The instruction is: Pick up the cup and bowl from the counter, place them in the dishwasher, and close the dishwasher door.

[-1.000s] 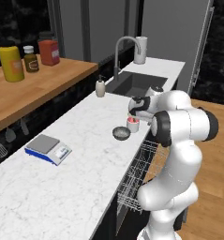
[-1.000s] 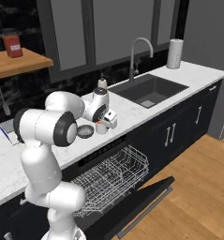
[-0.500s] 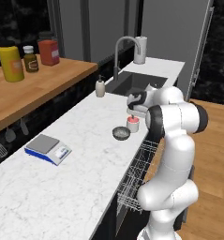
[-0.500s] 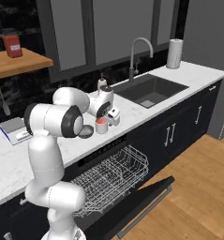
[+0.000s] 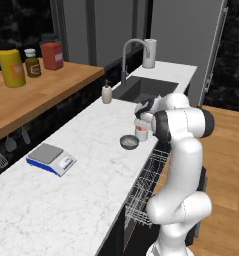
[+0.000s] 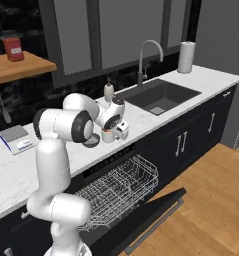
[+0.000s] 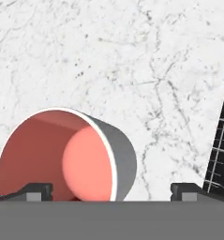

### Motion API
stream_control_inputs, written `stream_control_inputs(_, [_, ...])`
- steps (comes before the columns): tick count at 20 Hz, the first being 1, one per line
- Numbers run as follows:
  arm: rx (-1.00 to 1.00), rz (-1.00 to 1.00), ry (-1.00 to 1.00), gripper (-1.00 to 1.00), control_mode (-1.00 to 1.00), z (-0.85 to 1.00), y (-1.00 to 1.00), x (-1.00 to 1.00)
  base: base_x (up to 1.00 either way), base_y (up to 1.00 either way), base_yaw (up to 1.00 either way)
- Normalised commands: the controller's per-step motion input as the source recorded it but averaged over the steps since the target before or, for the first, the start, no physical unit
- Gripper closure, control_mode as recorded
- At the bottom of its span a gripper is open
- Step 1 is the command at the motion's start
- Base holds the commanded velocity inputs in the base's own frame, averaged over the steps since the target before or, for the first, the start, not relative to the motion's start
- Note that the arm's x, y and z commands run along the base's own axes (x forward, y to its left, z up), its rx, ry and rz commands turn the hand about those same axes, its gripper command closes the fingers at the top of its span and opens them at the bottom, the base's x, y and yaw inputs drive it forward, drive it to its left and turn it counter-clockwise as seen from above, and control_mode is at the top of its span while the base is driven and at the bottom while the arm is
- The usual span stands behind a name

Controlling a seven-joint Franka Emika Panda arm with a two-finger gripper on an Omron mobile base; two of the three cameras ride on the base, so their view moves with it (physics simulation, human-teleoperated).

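Approach to the short red cup (image 7: 62,157)
Your jaws stand apart over the white marble tabletop (image 7: 132,61), straddling the cup's pale rim for a grasp.

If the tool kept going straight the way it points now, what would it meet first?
Most likely the cup: the open tool points down with the cup's rim and side wall between its fingertips. Depth is unclear; beyond lies the counter.

The counter (image 5: 86,150) carries the cup (image 5: 141,130) just beside the sink (image 5: 141,90), the bowl (image 5: 129,142) next to it, and a scale (image 5: 51,158) further away.
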Motion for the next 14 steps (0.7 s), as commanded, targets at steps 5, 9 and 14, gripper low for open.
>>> stream_control_inputs(5, [0.12, 0.00, 0.00, 1.00, -1.00, -0.63, 0.01, 0.10, 0.00, 0.00, 0.00])
stream_control_inputs(9, [0.09, 0.00, 0.00, 1.00, -1.00, -0.33, 0.02, 0.01, 0.00, 0.00, 0.00])
stream_control_inputs(14, [0.12, 0.00, 0.00, 1.00, -1.00, -0.14, 0.00, -0.01, 0.00, 0.00, 0.00])
